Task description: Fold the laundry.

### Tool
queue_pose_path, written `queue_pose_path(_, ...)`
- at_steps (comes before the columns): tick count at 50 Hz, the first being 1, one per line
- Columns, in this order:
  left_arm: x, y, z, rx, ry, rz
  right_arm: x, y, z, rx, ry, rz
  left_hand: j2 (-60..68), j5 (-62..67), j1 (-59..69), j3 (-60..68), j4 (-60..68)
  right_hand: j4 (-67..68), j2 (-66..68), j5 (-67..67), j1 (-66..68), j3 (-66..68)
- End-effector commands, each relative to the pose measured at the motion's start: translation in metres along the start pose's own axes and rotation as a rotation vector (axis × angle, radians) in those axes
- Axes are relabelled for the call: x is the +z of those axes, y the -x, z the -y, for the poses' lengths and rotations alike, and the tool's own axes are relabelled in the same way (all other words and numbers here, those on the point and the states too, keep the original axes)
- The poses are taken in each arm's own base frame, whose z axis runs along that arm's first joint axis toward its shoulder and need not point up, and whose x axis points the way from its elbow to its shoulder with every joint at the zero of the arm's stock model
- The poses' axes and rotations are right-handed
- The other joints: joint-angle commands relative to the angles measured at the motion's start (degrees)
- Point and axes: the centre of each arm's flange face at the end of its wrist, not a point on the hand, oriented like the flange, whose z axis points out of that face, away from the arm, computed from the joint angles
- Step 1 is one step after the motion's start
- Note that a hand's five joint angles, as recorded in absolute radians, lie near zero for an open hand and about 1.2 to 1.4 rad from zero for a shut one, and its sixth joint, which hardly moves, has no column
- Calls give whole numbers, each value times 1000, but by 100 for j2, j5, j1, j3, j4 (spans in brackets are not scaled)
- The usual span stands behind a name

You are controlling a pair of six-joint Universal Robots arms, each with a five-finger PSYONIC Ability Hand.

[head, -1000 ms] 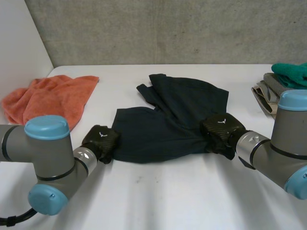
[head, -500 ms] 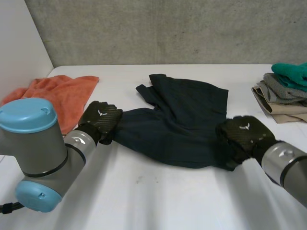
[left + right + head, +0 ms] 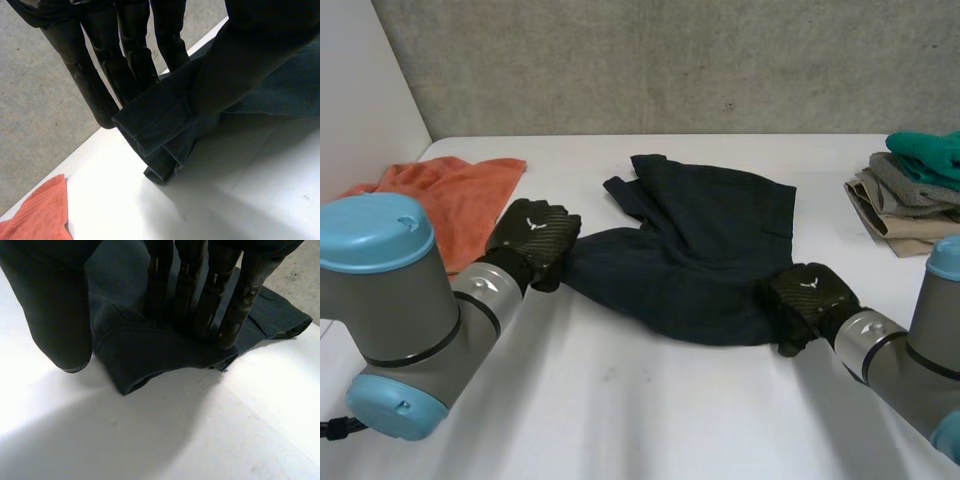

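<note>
garment (image 3: 710,240) dark navy | towel (image 3: 460,200) orange | table (image 3: 650,420) white | folded cloth (image 3: 925,150) teal

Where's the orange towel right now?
In the head view, the crumpled orange towel lies at the white table's far left, beside the left hand and left of the dark navy garment.

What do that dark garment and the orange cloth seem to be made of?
The dark garment looks like matte woven fabric, perhaps cotton: it shows a stitched hem and soft folds. The orange cloth looks like fluffy terry towelling, judging by its fuzzy, rumpled surface.
</note>
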Motion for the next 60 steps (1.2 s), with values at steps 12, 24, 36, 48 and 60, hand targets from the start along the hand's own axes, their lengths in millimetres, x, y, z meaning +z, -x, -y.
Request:
queue_pose_path(12,4,8,-2,-3,5,21,41,-6,7,-34,-50,-33,1151,1302,1576,1180,1133,4431,4442,4391,4919,4415)
queue_pose_path(24,-34,6,12,8,104,-16,-28,-12,57,-191,152,51,1151,1302,1576,1180,1133,4433,4445,4394,4922,4417)
queue_pose_path(36,-130,-34,-7,142,400,-272,-97,1,49,-374,417,257,1151,1302,1576,1180,1133,4433,4445,4394,4922,4417)
queue_pose_path(48,-68,-37,-12,186,267,-84,-59,-1,35,-220,254,152,1151,1302,1576,1180,1133,4433,4445,4394,4922,4417)
queue_pose_path(60,-27,-35,-19,187,293,-30,-64,-2,37,-197,304,164,1151,1302,1576,1180,1133,639,650,599,1127,623)
